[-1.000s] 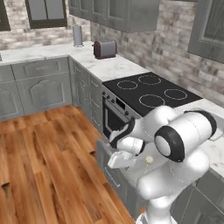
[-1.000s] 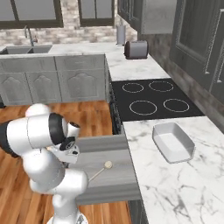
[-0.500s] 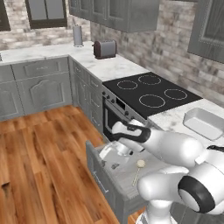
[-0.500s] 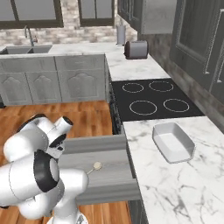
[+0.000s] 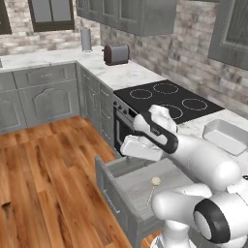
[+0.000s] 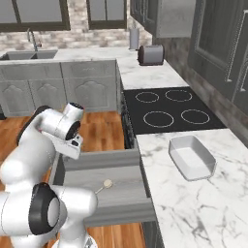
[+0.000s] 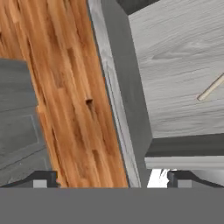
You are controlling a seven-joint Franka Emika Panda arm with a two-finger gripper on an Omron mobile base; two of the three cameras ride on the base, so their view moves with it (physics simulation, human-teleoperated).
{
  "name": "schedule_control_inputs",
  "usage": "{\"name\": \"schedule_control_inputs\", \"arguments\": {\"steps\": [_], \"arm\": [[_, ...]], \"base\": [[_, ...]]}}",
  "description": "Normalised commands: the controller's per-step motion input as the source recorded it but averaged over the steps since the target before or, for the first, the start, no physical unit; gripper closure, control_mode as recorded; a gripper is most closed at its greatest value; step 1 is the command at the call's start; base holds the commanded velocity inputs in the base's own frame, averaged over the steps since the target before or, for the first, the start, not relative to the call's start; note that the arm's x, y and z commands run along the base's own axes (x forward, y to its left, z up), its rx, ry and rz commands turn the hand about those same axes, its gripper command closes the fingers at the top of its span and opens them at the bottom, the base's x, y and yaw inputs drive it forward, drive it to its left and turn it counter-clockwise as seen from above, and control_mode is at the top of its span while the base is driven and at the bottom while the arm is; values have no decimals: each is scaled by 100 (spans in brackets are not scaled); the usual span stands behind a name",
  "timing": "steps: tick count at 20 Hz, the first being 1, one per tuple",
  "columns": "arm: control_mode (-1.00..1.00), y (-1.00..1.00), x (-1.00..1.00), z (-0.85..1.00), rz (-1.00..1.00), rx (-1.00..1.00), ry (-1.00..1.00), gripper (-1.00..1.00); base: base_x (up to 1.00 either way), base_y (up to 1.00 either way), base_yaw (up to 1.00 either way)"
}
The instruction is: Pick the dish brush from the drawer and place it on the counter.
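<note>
- Wooden floor (image 5: 43, 164) fills the left of the kitchen, with grey cabinets behind it and the counter (image 6: 203, 203) running down the right past a black stovetop (image 6: 172, 109).
- Half a second ago the arm reached low over the open drawer (image 5: 133, 186); it has since lifted and swung toward the drawer's front corner, nearer the stove, and the hand now hangs above that corner in the left base view.
- Neither the drawer nor the dish brush (image 5: 153, 188) has shifted in that time: the brush lies flat on the pale drawer floor, round head toward the stove side, handle pointing toward the drawer front.
- Right base view adds what the left one crops: the whole white dish (image 6: 192, 156) on the marble just past the stovetop, well apart from the drawer, and a toaster (image 6: 151, 54) farther along the counter.
- Hand view looks straight down on the drawer's front panel, with floorboards to its left and the grey drawer floor to its right; only the tan end of the brush handle shows at the right edge.
- Gripper (image 7: 109, 179) has its two dark finger tips spread wide at the bottom of that view, nothing between them.
- No writing or brand can be read anywhere.
</note>
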Motion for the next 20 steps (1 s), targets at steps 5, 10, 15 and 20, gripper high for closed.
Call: {"name": "schedule_control_inputs", "arguments": {"steps": [5, 10, 15, 20], "arm": [[-100, -84, 4, -39, -27, -46, 5, -100], [-100, -88, -1, -98, -22, -13, 0, -100], [-100, -63, -1, -96, -17, -3, 7, -100], [-100, -1, 18, -77, -10, 1, 0, -100]], "base": [[0, 0, 0], [0, 0, 0], [0, 0, 0], [0, 0, 0]]}}
